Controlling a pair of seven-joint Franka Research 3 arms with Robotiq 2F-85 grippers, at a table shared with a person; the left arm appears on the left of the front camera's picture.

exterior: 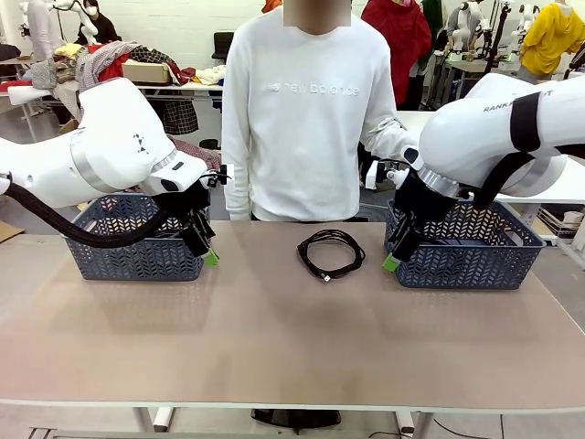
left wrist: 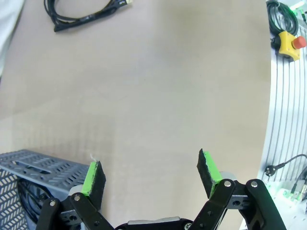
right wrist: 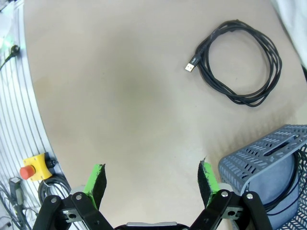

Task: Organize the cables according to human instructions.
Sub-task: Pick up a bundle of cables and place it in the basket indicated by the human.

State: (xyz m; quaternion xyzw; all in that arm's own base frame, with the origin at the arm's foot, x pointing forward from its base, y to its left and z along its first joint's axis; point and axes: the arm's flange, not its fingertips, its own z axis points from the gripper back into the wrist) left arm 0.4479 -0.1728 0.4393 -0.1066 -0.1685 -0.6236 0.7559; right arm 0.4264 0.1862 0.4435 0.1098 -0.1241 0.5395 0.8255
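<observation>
One coiled black cable (exterior: 330, 253) lies on the table between the two baskets, just in front of the person in a white sweatshirt. The same cable (right wrist: 238, 61) shows in the right wrist view at the upper right with a small plug end, and the cable (left wrist: 84, 13) at the top left of the left wrist view. My left gripper (exterior: 208, 249) hangs open by the left basket's front right corner, my left gripper (left wrist: 151, 175) holding nothing. My right gripper (exterior: 393, 256) is open at the right basket's front left corner, my right gripper (right wrist: 152, 181) also bare.
Two blue-grey perforated baskets stand on the table: left basket (exterior: 137, 261) and right basket (exterior: 475, 265). Dark cable loops show inside the basket (left wrist: 29, 167) and inside the basket (right wrist: 273, 167). A yellow emergency-stop box (right wrist: 33, 170) sits on the slatted side rail.
</observation>
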